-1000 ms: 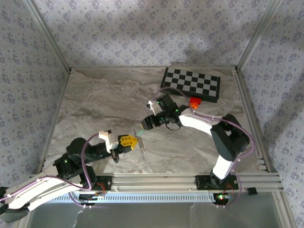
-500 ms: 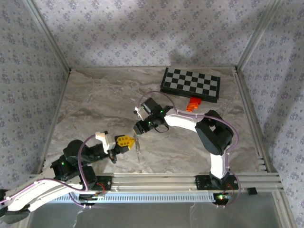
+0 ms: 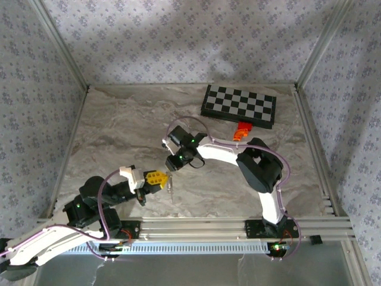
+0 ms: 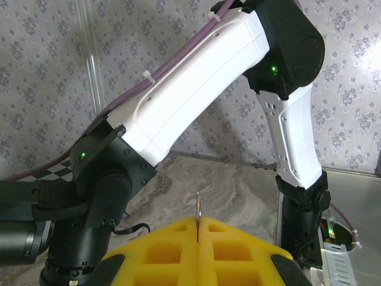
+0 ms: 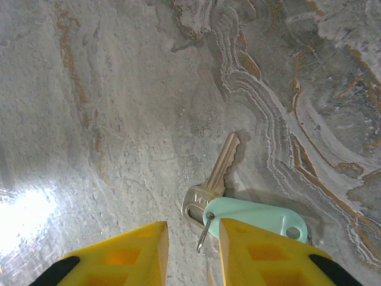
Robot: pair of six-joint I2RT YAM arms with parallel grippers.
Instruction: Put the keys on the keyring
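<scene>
Silvery metal, the key [image 5: 217, 170] with its teal-green tag lies on the marble desk [image 5: 119, 119] just ahead of the right pincer [image 5: 193, 231], whose 2 yellow pads stand apart gripping nothing, while the left pincer [image 4: 197, 223] is clamped on the thin keyring [image 4: 197, 207], which juts edge-on from its tip.

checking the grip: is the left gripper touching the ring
Touching. Left wrist view: the ring stands edge-on, pinched in the seam of the shut left gripper.

Softly and evenly lit from above, with faint shadows on the wallpaper [image 3: 149, 42]. Glares white at the lower left of the table [image 5: 24, 214] under the right wrist. Blurs on the near yellow pads [image 4: 161, 253].
</scene>
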